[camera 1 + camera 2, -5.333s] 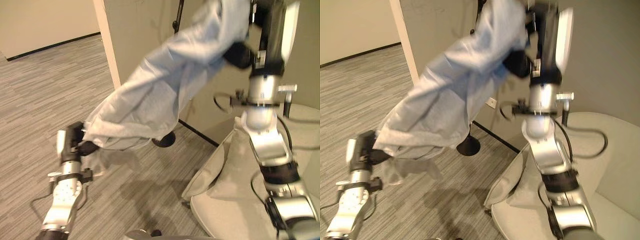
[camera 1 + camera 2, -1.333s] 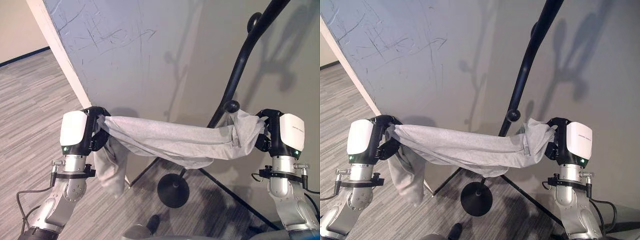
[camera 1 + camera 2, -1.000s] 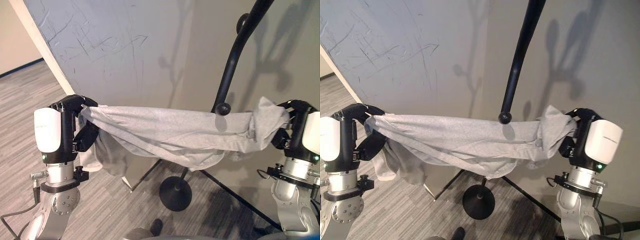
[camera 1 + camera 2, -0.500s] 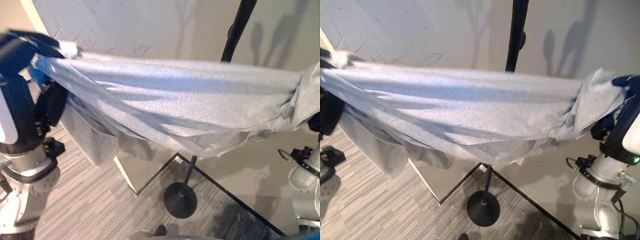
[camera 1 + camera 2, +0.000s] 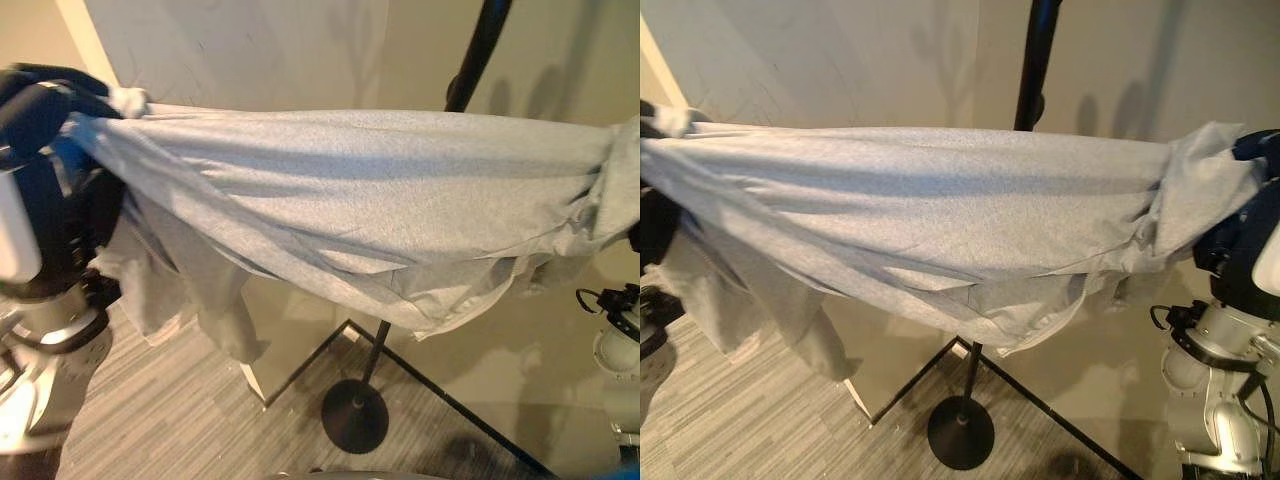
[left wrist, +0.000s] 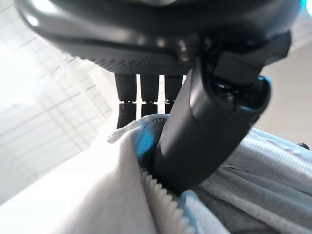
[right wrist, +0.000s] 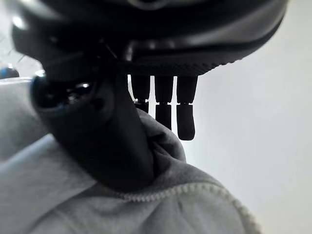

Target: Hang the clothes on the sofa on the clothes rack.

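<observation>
Light grey knit garment (image 5: 350, 200) is stretched taut between left hand (image 5: 50, 150) at 9 and right hand (image 5: 1250, 230) at 3 (both pinching it). Keep it level; drape it over the black metal clothes rack (image 5: 1036, 60) at 12.

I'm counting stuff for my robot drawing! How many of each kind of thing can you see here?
Grey garment: 1
Black clothes rack: 1
Robot hands, left hand and right hand: 2
Total: 4

Office-like room: striped grey carpet (image 5: 150, 420), plain beige wall (image 5: 1120, 60), black clothes rack (image 5: 1035, 65)
</observation>
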`<state>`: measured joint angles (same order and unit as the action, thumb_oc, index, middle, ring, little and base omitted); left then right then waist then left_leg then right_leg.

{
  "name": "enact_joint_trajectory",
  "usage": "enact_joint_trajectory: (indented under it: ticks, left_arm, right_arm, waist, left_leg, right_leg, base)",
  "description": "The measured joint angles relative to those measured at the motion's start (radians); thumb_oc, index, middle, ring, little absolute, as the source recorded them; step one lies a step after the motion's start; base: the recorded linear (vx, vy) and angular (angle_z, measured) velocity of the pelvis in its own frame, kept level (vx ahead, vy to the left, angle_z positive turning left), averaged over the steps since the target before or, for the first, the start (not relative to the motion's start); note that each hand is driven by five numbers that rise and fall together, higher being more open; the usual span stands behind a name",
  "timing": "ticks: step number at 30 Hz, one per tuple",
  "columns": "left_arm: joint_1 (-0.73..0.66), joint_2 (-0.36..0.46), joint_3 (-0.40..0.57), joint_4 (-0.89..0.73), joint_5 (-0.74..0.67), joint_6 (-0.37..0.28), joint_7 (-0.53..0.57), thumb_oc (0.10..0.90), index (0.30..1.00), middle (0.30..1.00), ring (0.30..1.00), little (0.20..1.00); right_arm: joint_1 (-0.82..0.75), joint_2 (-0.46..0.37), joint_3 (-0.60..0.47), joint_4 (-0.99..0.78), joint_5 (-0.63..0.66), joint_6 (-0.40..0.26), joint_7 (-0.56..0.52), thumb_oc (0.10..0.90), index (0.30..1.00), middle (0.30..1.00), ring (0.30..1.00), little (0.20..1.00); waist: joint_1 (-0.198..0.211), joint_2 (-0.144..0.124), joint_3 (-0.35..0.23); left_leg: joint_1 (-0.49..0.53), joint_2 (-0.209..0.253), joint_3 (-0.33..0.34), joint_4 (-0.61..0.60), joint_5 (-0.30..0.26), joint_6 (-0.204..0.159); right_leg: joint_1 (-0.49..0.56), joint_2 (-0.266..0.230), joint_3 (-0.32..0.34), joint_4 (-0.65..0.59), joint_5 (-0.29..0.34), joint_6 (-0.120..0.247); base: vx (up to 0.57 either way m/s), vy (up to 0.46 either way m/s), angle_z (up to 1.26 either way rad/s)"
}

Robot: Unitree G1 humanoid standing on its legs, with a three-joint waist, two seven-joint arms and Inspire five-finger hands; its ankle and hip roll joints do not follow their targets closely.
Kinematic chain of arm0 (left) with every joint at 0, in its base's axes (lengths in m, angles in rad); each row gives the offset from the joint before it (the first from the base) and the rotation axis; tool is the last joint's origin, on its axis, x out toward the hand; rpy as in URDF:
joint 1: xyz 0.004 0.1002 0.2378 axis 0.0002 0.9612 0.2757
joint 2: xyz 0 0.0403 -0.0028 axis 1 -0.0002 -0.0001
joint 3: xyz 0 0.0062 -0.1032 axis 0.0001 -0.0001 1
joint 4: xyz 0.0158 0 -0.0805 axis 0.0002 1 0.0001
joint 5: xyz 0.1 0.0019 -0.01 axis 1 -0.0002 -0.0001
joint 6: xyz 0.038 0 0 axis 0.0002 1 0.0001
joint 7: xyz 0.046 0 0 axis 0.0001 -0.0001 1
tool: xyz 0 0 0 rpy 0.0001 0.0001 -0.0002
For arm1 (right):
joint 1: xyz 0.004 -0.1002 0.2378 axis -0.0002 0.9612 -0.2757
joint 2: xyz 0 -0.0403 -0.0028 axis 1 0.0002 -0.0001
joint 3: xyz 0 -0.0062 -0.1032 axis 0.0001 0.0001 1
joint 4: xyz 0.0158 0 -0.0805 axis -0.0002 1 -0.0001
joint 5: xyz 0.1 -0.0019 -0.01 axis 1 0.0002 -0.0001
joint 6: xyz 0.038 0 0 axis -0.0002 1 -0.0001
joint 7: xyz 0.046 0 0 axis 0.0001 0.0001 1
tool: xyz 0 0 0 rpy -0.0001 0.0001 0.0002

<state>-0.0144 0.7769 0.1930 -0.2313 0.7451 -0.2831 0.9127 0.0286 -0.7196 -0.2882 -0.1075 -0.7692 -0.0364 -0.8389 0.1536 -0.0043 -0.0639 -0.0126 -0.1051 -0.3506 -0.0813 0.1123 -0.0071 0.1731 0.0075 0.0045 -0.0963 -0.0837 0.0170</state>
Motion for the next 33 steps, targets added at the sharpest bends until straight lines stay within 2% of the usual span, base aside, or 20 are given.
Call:
enact_joint_trajectory:
  ticks: [2,3,5,7,12,16,19,20,21,23,24,28,31,33]
  left_arm:
    - [-0.098,0.029,-0.118,0.149,-0.017,0.001,-0.015,0.400,0.300,0.300,0.300,0.300]
    - [-0.200,0.075,-0.238,0.276,-0.043,0.007,-0.039,0.400,0.300,0.300,0.300,0.300]
    - [-0.295,0.110,-0.352,0.398,-0.049,0.013,-0.073,0.400,0.300,0.300,0.300,0.300]
    - [-0.358,0.123,-0.435,0.466,-0.076,0.023,-0.102,0.400,0.300,0.300,0.300,0.300]
    - [-0.493,0.123,-0.560,0.563,-0.116,0.032,-0.158,0.400,0.300,0.300,0.300,0.300]
    - [-0.486,0.076,-0.564,0.574,-0.155,0.035,-0.178,0.400,0.300,0.300,0.300,0.300]
    - [-0.394,-0.025,-0.504,0.559,-0.200,0.039,-0.195,0.400,0.300,0.300,0.300,0.300]
    - [-0.341,-0.063,-0.485,0.547,-0.206,0.039,-0.205,0.400,0.300,0.300,0.300,0.300]
    - [-0.257,-0.125,-0.439,0.522,-0.235,0.039,-0.216,0.400,0.300,0.300,0.300,0.300]
    - [-0.165,-0.184,-0.450,0.525,-0.273,0.028,-0.250,0.400,0.300,0.300,0.300,0.300]
    - [-0.095,-0.257,-0.413,0.499,-0.322,0.018,-0.267,0.400,0.300,0.300,0.300,0.300]
    - [-0.001,-0.411,-0.405,0.466,-0.539,0.004,-0.342,0.400,0.300,0.300,0.300,0.300]
    - [0.010,-0.439,-0.402,0.456,-0.699,-0.004,-0.405,0.400,0.300,0.300,0.300,0.300]
    - [0.018,-0.470,-0.387,0.432,-0.898,-0.018,-0.459,0.400,0.300,0.300,0.300,0.300]
  right_arm:
    - [-0.030,-0.041,0.069,0.087,0.001,-0.004,0.012,0.400,0.300,0.300,0.300,0.300]
    - [-0.087,-0.087,0.145,0.199,0.009,-0.019,0.031,0.400,0.300,0.300,0.300,0.300]
    - [-0.153,-0.121,0.221,0.308,0.040,-0.037,0.052,0.400,0.300,0.300,0.300,0.300]
    - [-0.218,-0.123,0.283,0.390,0.089,-0.058,0.066,0.400,0.300,0.300,0.300,0.300]
    - [-0.302,-0.135,0.352,0.513,0.163,-0.087,0.097,0.400,0.300,0.300,0.300,0.300]
    - [-0.297,-0.135,0.359,0.536,0.184,-0.099,0.121,0.400,0.300,0.300,0.300,0.300]
    - [-0.259,-0.102,0.352,0.511,0.187,-0.099,0.138,0.400,0.300,0.300,0.300,0.300]
    - [-0.229,-0.069,0.342,0.491,0.186,-0.099,0.150,0.400,0.300,0.300,0.300,0.300]
    - [-0.186,-0.002,0.319,0.453,0.187,-0.098,0.166,0.400,0.300,0.300,0.300,0.300]
    - [-0.107,0.049,0.346,0.420,0.183,-0.100,0.204,0.400,0.300,0.300,0.300,0.300]
    - [-0.066,0.113,0.349,0.383,0.185,-0.099,0.231,0.400,0.300,0.300,0.300,0.300]
    - [0.002,0.214,0.434,0.339,0.196,-0.096,0.334,0.400,0.300,0.300,0.300,0.300]
    - [-0.001,0.240,0.478,0.337,0.208,-0.097,0.386,0.400,0.300,0.300,0.300,0.300]
    - [-0.008,0.271,0.493,0.341,0.310,-0.086,0.406,0.400,0.300,0.300,0.300,0.300]
  waist:
    - [-0.013,0.005,-0.005]
    - [-0.021,0.006,-0.009]
    - [-0.036,0.008,-0.009]
    - [-0.062,0.010,-0.003]
    - [-0.088,0.008,0.002]
    - [-0.101,0.012,0.008]
    - [-0.102,0.018,0.018]
    - [-0.106,0.019,0.019]
    - [-0.107,0.019,0.019]
    - [-0.106,0.018,0.023]
    - [-0.106,0.017,0.027]
    - [-0.102,0.011,0.037]
    - [-0.101,0.012,0.037]
    - [-0.102,0.012,0.037]
  left_leg:
    - [0.002,0.002,-0.001,0.000,0.003,-0.002]
    - [0.001,0.005,-0.001,0.000,0.006,-0.004]
    - [-0.009,0.010,0.004,-0.001,0.009,-0.007]
    - [-0.021,0.015,0.015,-0.006,0.018,0.000]
    - [-0.022,0.014,0.027,-0.007,0.019,0.002]
    - [-0.020,0.015,0.030,-0.008,0.015,0.002]
    - [-0.014,0.019,0.044,-0.008,0.009,0.001]
    - [-0.014,0.020,0.044,-0.008,0.007,0.002]
    - [-0.011,0.022,0.051,-0.008,0.003,0.002]
    - [-0.009,0.023,0.054,-0.008,0.000,0.004]
    - [-0.005,0.024,0.057,-0.008,-0.001,0.005]
    - [-0.001,0.025,0.058,-0.009,-0.006,0.005]
    - [-0.001,0.024,0.056,-0.009,-0.007,0.006]
    - [0.001,0.024,0.056,-0.009,-0.007,0.006]
  right_leg:
    - [0.002,0.002,-0.001,0.000,0.000,0.000]
    - [0.001,0.005,0.001,0.001,0.001,0.000]
    - [-0.013,0.009,0.009,0.000,0.007,0.000]
    - [-0.029,0.011,0.018,0.003,0.013,0.001]
    - [-0.036,0.009,0.034,0.005,0.014,0.001]
    - [-0.035,0.009,0.035,0.005,0.014,0.001]
    - [-0.033,0.009,0.047,0.005,0.014,0.001]
    - [-0.034,0.010,0.049,0.005,0.014,0.000]
    - [-0.032,0.010,0.056,0.005,0.013,0.000]
    - [-0.032,0.011,0.059,0.005,0.013,-0.001]
    - [-0.029,0.011,0.063,0.004,0.013,-0.001]
    - [-0.025,0.012,0.065,0.000,0.008,-0.001]
    - [-0.024,0.011,0.063,0.000,0.008,-0.001]
    - [-0.021,0.012,0.064,0.000,0.008,-0.001]
  base:
    - [-0.03,-0.008,0.02]
    - [-0.02,0.000,-0.04]
    - [-0.01,0.003,-0.11]
    - [-0.03,0.012,-0.16]
    - [-0.02,0.014,-0.08]
    - [0.01,0.005,-0.01]
    - [0.03,0.026,-0.11]
    - [0.04,0.022,-0.13]
    - [0.02,0.016,-0.15]
    - [0.03,0.023,-0.10]
    - [0.03,0.026,-0.06]
    - [0.01,0.006,-0.01]
    - [0.00,0.000,0.00]
    - [0.00,0.000,0.00]
